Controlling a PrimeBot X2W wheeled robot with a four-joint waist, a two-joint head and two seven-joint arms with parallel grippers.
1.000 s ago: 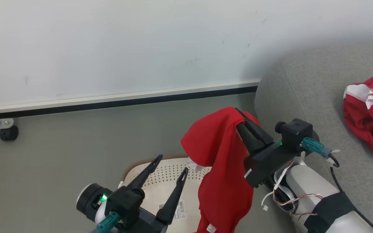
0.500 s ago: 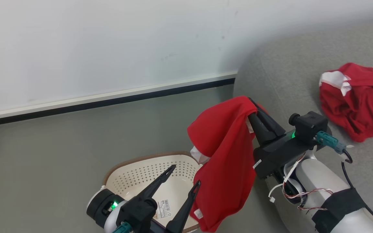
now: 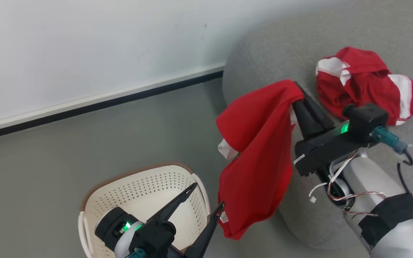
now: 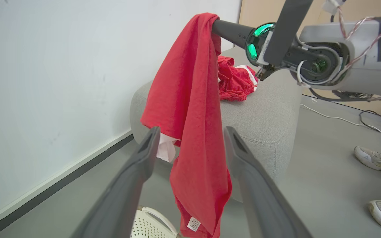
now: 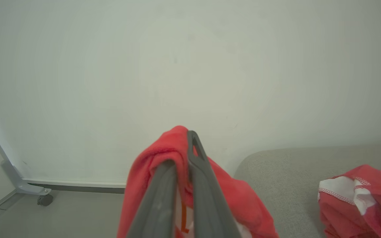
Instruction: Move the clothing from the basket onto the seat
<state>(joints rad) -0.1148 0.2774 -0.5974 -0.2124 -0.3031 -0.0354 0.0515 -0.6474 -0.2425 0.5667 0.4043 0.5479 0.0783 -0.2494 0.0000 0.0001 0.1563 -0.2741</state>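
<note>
**Garment [image 3: 260, 143] dangling from right tool [image 3: 296, 89]**

You are gripping it with the fingers pinched shut on a top fold, high enough that its tail is hanging clear of the basket [image 3: 138, 179] below. The seat [image 3: 264, 61] is lying just beyond this tool, with a second garment [image 3: 364, 82] resting there. Your left tool [image 3: 208, 195] is gaping wide, empty, beside the cloth.

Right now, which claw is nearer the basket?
Left. The left claw hangs open right over the basket; the right claw is off to its side, up by the seat, shut on a red garment.
</note>
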